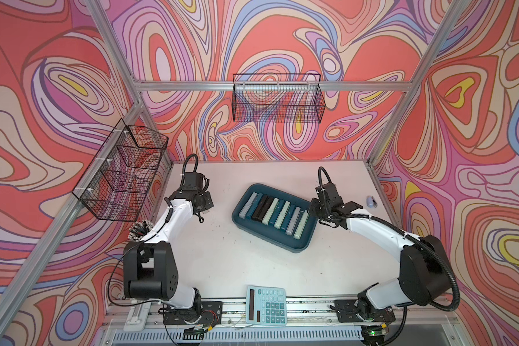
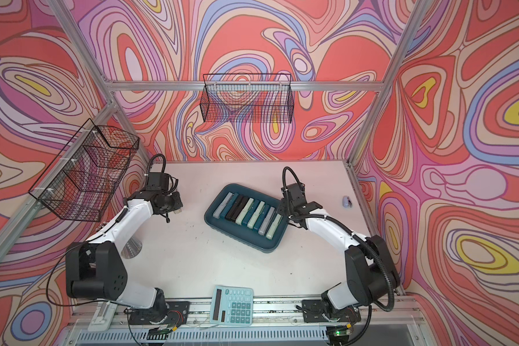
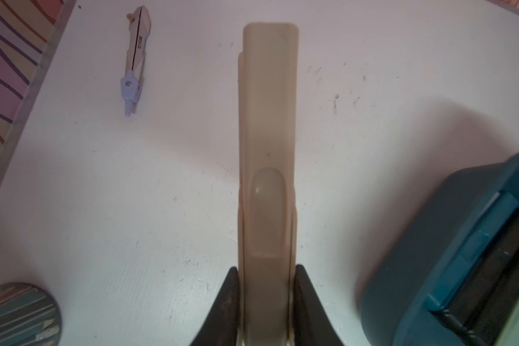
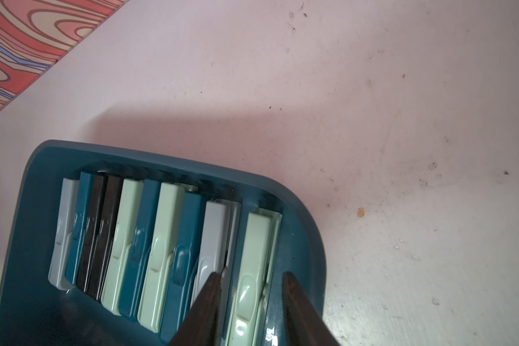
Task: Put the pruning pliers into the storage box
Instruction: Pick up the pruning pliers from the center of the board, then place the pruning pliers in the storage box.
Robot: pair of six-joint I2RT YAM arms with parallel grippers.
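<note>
In both top views the dark teal storage box [image 1: 282, 244] [image 2: 252, 244] lies mid-table, slightly turned. Several pruning pliers [image 1: 274, 214] [image 2: 247, 213] [image 4: 162, 239] lie in it in a row, grey, teal, black and pale green. My left gripper [image 3: 266, 268] [image 1: 206, 211] is shut on a beige pruning plier [image 3: 267, 119] above the table, left of the box [image 3: 432, 239]. My right gripper [image 4: 251, 274] [image 1: 312, 211] hangs open over the box's right end [image 4: 306, 239]. Its jaws hover well above the last pale green plier [image 4: 258, 239].
A teal calculator [image 1: 265, 305] lies at the front edge. A cup of pencils [image 1: 138, 232] [image 3: 18, 314] stands by the left arm. A small lilac object [image 1: 371, 201] sits at the table's right edge. A white-and-lilac slim tool [image 3: 134, 60] lies beyond the beige plier. Black wire baskets [image 1: 123, 176] [image 1: 277, 102] hang on the walls.
</note>
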